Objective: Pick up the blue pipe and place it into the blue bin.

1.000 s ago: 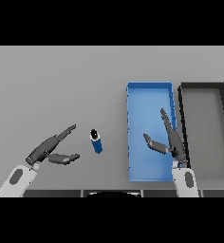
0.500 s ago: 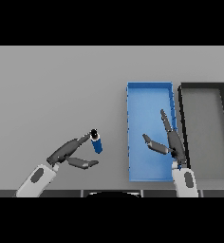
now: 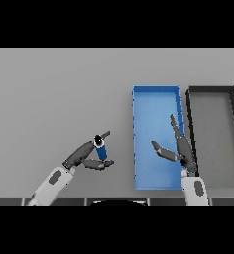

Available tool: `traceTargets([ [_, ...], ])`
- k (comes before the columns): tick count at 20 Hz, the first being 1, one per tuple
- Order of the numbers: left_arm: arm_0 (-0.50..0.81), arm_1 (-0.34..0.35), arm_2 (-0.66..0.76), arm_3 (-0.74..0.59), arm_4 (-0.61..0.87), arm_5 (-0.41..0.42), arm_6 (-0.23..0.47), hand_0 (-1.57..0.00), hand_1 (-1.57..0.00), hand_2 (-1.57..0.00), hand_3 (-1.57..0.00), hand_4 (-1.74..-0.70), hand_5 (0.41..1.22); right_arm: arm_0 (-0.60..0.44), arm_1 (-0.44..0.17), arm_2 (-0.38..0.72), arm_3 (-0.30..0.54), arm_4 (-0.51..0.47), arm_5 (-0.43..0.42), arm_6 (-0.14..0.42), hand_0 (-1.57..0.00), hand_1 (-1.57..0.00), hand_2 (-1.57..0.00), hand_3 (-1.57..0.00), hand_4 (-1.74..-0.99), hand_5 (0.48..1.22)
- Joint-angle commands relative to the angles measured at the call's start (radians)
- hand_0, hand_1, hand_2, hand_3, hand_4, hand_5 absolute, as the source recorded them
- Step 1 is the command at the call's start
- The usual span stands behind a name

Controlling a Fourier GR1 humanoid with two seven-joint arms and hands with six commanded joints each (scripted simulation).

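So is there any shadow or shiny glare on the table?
Head view: the table is evenly lit, with no glare; no clear shadow shows under the pipe, the left hand, the right hand, or beside the blue bin and black bin.

Grey table [image 3: 54,99]: I am seeing one flat, matte surface filling most of the head view, evenly lit, casting only faint shadows. Black bin [image 3: 214,94]: lying at the table's right edge. No walls are showing.
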Motion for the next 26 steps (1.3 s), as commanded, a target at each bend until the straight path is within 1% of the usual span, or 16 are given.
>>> traceTargets([
  [1,-0.004,-0.011,0.001,0.02,0.002,-0.003,-0.017,0.0,0.0,-0.02,0.0,-1.1,0.517,-0.002,-0.004,0.0,0.0,0.002,0.002,0.003,0.0,0.0,0.0,0.0,-1.195,0.548],
  [3,-0.016,-0.043,0.01,0.036,0.041,-0.024,-0.04,0.0,0.0,-0.09,-0.04,-1.14,0.567,0.011,-0.003,0.004,-0.011,0.003,0.003,-0.003,0.0,0.0,0.0,0.0,-1.188,0.55],
  [4,-0.02,-0.057,0.022,0.047,0.071,-0.037,-0.04,0.0,-0.04,-0.17,-0.11,-1.18,0.601,0.01,-0.009,0.005,-0.008,0.011,0.003,-0.007,0.0,0.0,0.0,0.0,-1.186,0.554],
  [6,-0.017,-0.084,0.027,0.049,0.106,-0.047,-0.033,-0.04,-0.25,-0.42,-0.35,-1.27,0.675,0.007,0.003,0.007,0.004,0.011,-0.002,-0.01,0.0,0.0,0.0,0.0,-1.196,0.56],
  [7,-0.012,-0.097,0.025,0.04,0.119,-0.05,-0.031,-0.18,-0.41,-0.58,-0.59,-1.3,0.784,0.001,-0.001,0.003,0.004,0.01,-0.002,-0.004,0.0,0.0,0.0,0.0,-1.192,0.56],
  [8,-0.004,-0.104,0.03,0.044,0.127,-0.047,-0.044,-0.42,-0.64,-0.78,-0.78,-1.38,0.872,0.012,-0.003,0.005,0.002,0.008,0.003,-0.022,0.0,0.0,0.0,0.0,-1.191,0.561],
  [9,-0.013,-0.112,0.031,0.053,0.119,-0.035,-0.045,-0.65,-0.83,-0.94,-0.91,-1.45,0.941,0.014,-0.002,0.007,-0.005,0.006,0.005,-0.019,0.0,0.0,0.0,0.0,-1.189,0.562],
  [11,-0.007,-0.124,0.018,0.044,0.104,-0.032,-0.047,-0.98,-1.1,-1.16,-1.11,-1.55,1.042,0.004,0.001,0.007,-0.001,0.015,-0.006,-0.008,0.0,0.0,0.0,0.0,-1.182,0.562],
  [13,0.0,-0.115,0.002,0.031,0.101,-0.035,-0.063,-1.19,-1.27,-1.31,-1.26,-1.62,1.106,0.008,-0.004,0.007,-0.008,0.015,-0.002,-0.017,0.0,0.0,0.0,0.0,-1.178,0.561],
  [15,0.02,-0.108,-0.015,0.003,0.082,-0.018,-0.067,-1.33,-1.38,-1.4,-1.37,-1.56,1.148,0.013,-0.006,0.009,-0.001,0.022,-0.003,-0.012,0.0,0.0,0.0,0.0,-1.176,0.559],
  [17,0.01,-0.132,-0.024,0.022,0.046,0.005,-0.077,-1.42,-1.45,-1.46,-1.44,-1.52,1.174,0.002,-0.005,0.004,-0.001,0.02,-0.007,0.004,0.0,0.0,0.0,0.0,-1.174,0.558],
  [18,0.007,-0.122,-0.017,0.004,0.045,-0.001,-0.087,-1.45,-1.47,-1.49,-1.47,-1.51,1.183,0.005,-0.004,0.008,-0.006,0.022,-0.007,0.001,0.0,0.0,0.0,0.0,-1.171,0.558],
  [21,0.01,-0.149,-0.007,-0.035,0.048,0.004,-0.125,-1.51,-1.52,-1.53,-1.52,-1.49,1.202,0.003,-0.003,0.009,-0.009,0.022,-0.006,0.013,0.0,0.0,0.0,0.0,-1.158,0.552],
  [23,-0.003,-0.178,-0.005,-0.065,0.058,0.003,-0.141,-1.53,-1.54,-1.54,-1.54,-1.48,1.209,0.012,-0.007,0.009,0.0,0.035,-0.012,-0.005,0.0,0.0,0.0,0.0,-1.151,0.55],
  [24,-0.009,-0.178,0.002,-0.085,0.065,0.0,-0.137,-1.54,-1.54,-1.55,-1.54,-1.48,1.211,-0.001,-0.006,0.009,0.017,0.044,-0.017,0.008,0.0,0.0,0.0,0.0,-1.144,0.551],
  [26,-0.018,-0.181,0.0,-0.119,0.059,0.001,-0.093,-1.55,-1.55,-1.56,-1.55,-1.48,1.215,0.006,-0.012,0.009,0.001,0.038,-0.009,-0.001,0.0,0.0,0.0,0.0,-1.138,0.555],
])
